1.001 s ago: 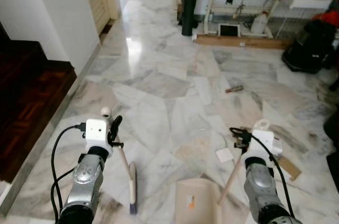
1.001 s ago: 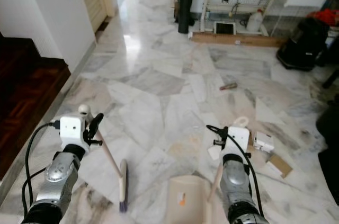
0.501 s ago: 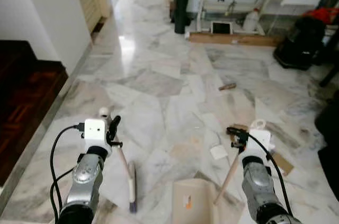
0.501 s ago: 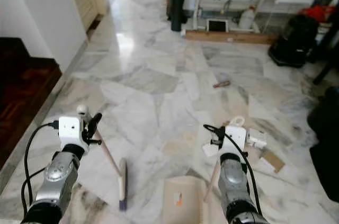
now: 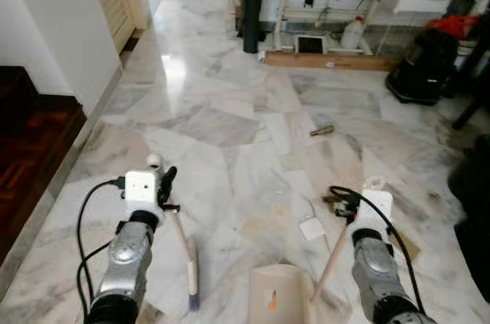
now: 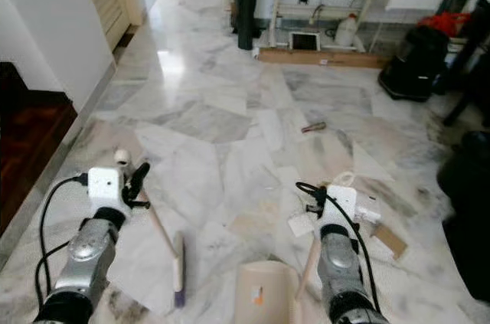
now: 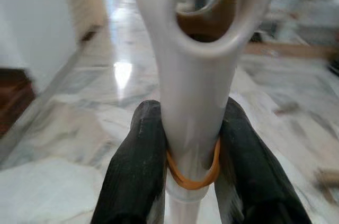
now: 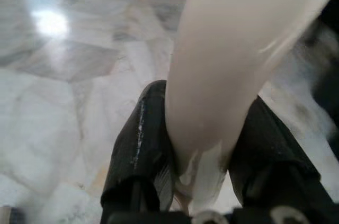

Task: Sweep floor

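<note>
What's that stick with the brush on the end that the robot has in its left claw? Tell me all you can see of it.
It is a small broom: a slim pale handle, plastic by its look, running down to a narrow head with dark bristles resting on the marble floor. The handle leans, top toward the robot's left. Its top end is a cream loop with a hanging hole, an orange rubber band just below. The left gripper is shut on it there, one black finger on each side. The dustpan lies apart, to its right.
</note>
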Controlling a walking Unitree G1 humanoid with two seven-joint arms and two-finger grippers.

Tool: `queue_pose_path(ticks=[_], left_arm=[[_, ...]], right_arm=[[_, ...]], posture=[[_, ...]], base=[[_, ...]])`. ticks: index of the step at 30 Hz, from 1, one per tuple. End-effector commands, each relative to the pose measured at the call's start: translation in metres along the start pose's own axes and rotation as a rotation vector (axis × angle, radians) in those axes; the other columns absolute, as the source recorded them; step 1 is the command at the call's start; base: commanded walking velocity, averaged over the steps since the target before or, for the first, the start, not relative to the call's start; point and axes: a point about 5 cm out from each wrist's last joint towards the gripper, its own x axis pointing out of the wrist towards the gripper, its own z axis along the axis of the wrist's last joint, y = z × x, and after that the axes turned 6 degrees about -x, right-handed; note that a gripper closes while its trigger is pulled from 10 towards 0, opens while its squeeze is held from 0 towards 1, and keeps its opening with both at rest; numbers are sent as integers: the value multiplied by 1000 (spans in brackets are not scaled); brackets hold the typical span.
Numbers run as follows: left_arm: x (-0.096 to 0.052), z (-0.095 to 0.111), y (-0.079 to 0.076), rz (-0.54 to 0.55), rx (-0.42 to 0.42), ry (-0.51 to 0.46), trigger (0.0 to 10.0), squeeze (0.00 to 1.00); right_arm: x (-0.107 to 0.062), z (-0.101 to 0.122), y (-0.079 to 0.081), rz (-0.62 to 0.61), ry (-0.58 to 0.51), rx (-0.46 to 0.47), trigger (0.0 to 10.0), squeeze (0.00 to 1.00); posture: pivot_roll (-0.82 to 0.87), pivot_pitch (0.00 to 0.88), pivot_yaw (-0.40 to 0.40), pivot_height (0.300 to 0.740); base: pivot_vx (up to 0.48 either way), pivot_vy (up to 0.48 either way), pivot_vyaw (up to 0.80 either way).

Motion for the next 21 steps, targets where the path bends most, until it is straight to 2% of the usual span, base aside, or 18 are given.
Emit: queue_pose_path(ticks=[1, 3, 16, 21], left_arm=[[1, 8, 6, 14, 26, -28, 10000, 0], [1, 8, 6, 13, 27, -31, 10000, 0], [2, 10, 5, 14, 30, -41, 10000, 0], [3, 12, 5, 19, 25, -47, 10000, 0]], right_arm=[[2, 7, 10, 31, -30, 8, 10000, 0], [2, 7, 10, 32, -30, 6, 10000, 0], [1, 6, 12, 41, -23, 4, 10000, 0], [1, 7, 14, 43, -24, 5, 10000, 0]], posture=[[97, 42, -29, 740], [98, 42, -29, 740], [102, 34, -31, 740], [102, 35, -30, 740]], base=[[450, 0, 0], [420, 0, 0], [389, -274, 0], [200, -189, 0]])
